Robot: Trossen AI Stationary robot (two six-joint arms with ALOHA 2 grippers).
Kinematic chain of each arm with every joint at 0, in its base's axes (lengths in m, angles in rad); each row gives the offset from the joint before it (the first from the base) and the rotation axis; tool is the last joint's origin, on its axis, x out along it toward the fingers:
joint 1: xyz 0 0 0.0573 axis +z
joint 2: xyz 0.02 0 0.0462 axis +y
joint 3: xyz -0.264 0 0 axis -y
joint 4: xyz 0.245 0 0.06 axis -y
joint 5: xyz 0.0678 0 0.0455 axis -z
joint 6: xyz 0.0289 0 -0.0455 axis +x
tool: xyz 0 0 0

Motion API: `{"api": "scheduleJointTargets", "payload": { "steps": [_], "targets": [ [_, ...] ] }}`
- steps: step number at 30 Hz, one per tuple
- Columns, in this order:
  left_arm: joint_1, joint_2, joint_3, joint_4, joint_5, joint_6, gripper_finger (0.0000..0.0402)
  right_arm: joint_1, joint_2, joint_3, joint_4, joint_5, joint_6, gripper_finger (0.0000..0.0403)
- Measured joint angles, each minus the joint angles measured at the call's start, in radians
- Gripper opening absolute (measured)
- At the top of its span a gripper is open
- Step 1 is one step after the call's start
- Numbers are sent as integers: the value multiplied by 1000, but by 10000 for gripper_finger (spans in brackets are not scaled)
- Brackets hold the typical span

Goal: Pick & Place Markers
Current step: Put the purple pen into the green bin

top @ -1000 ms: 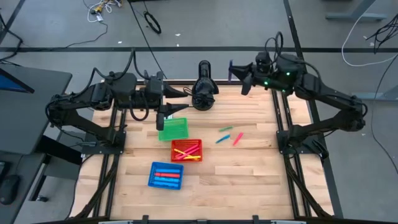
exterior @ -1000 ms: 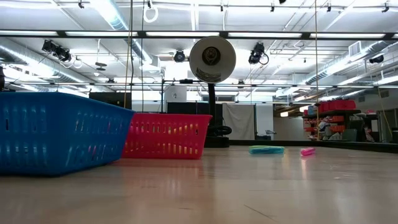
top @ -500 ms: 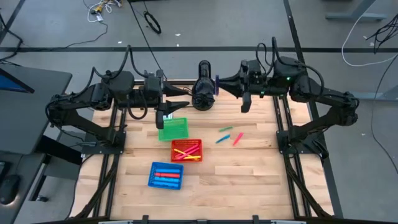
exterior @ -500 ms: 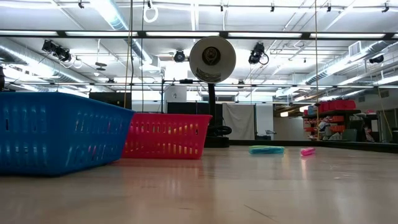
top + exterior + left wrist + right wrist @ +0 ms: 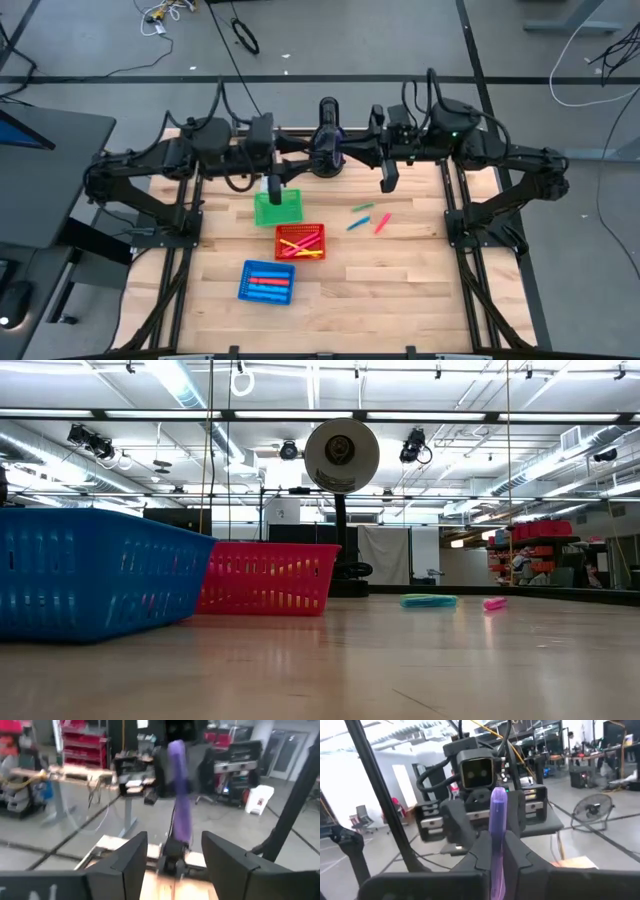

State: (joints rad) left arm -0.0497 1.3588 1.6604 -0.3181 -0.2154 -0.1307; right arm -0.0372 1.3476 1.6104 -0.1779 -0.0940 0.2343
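Observation:
A purple marker (image 5: 498, 815) stands up out of my right gripper (image 5: 350, 152), which is shut on it high above the table's far middle. My left gripper (image 5: 305, 158) faces it, level and open; in the left wrist view the marker (image 5: 179, 795) stands between its two fingers without touching them. A green marker (image 5: 362, 208), a blue one (image 5: 357, 223) and a pink one (image 5: 382, 222) lie flat on the table. The red basket (image 5: 300, 241) and blue basket (image 5: 267, 282) hold markers. The green basket (image 5: 278, 207) stands behind them. My right gripper pinches the purple marker's lower part (image 5: 497, 851) between its two fingers. The fingers come level from the table's right side. The marker stands up from them with its upper end (image 5: 176, 751) free, lifted clear of the table.
A dark round device on a stand (image 5: 328, 148) rises at the table's far edge, right below where the two grippers meet. Bare wood lies at the table's near side and right of the loose markers. In the low view the blue basket (image 5: 90, 570) fills the left.
My right gripper has swung along the far edge toward the table's left with the purple marker, turning to face my left gripper. My left gripper has reached a little toward the right, so the two now meet over the far middle.

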Motion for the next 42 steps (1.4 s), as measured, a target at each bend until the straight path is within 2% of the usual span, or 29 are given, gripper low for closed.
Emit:
{"api": "scheduleJointTargets", "payload": {
  "steps": [9,22,26,35,39,42],
  "targets": [
    [8,52,0,69,39,19,248,6,9,0,13,-20,19,10],
    [8,97,0,152,97,3,249,32,35,0,12,-20,19,10],
    [7,97,0,149,97,-15,219,33,34,0,13,-19,20,10],
    [7,97,0,150,100,-15,99,32,34,0,12,-27,19,12],
    [7,94,0,151,107,-24,52,32,34,0,13,-27,0,39],
    [8,94,0,149,135,-23,50,32,34,0,12,-29,-12,64]
  ]
}}
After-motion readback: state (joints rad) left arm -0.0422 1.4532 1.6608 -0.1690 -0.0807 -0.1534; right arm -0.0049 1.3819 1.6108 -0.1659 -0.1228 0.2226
